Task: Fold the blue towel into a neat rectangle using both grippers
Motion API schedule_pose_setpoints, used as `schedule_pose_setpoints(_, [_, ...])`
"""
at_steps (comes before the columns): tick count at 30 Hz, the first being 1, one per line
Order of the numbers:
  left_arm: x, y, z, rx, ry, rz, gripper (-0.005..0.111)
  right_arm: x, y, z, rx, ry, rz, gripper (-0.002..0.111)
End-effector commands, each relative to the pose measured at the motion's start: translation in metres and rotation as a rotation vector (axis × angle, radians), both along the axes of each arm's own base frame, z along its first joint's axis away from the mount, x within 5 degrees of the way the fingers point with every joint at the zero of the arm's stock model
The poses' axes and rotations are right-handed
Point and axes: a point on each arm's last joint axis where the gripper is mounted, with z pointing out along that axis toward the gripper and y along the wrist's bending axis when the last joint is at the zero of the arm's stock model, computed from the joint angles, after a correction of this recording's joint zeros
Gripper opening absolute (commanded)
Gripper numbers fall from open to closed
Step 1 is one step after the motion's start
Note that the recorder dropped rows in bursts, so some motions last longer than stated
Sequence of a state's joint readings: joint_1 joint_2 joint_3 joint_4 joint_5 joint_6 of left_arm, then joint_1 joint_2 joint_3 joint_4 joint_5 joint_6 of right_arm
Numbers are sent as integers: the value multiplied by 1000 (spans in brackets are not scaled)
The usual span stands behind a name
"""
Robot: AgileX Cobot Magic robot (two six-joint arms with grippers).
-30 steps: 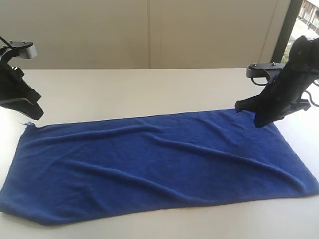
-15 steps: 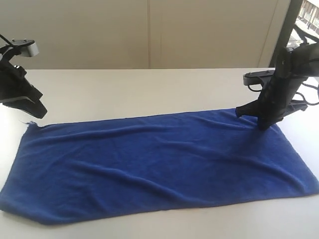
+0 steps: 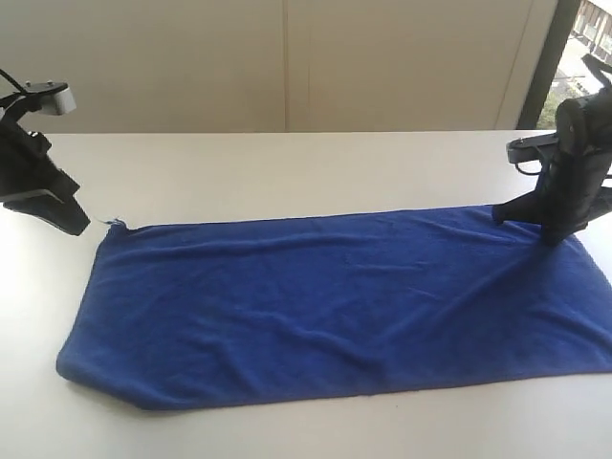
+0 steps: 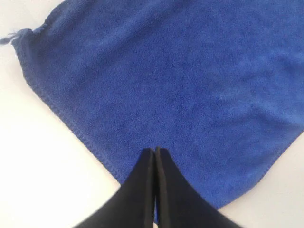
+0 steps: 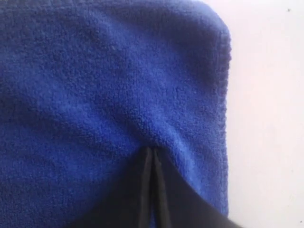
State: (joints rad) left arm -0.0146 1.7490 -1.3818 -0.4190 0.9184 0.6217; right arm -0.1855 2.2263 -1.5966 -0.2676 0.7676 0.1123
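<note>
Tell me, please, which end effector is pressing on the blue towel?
The right end effector: its tip dents the blue towel at its far right corner, while the left end effector is beside the cloth, not on it.

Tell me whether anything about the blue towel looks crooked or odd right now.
Slightly. The blue towel lies skewed: its left end slants and the near-left corner looks rounded, perhaps tucked under. A loose thread sticks out at the far-left corner. The right gripper, jaws shut and pressing down near the far-right corner, puckers the cloth there.
</note>
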Motion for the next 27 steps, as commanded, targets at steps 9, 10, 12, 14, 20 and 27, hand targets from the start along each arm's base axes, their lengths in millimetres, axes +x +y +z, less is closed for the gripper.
schedule_pose_setpoints(9, [-25,-2,60,-54,-222,22,0,2,52,123,80,-415,202,0])
schedule_pose_setpoints(10, [-30,0,73,-50,-303,54,0,-2,67,134,106,-416,279,0])
schedule_pose_setpoints(12, [-45,2,94,-46,-431,99,0,-13,95,148,177,-393,401,0])
schedule_pose_setpoints(14, [-62,3,107,-45,-505,118,0,-26,132,159,301,-359,571,0])
schedule_pose_setpoints(20, [-113,7,113,-50,-629,173,0,-52,241,161,496,-331,977,0])
schedule_pose_setpoints(27, [-168,13,79,-43,-554,211,0,-85,350,126,423,-297,1274,0])
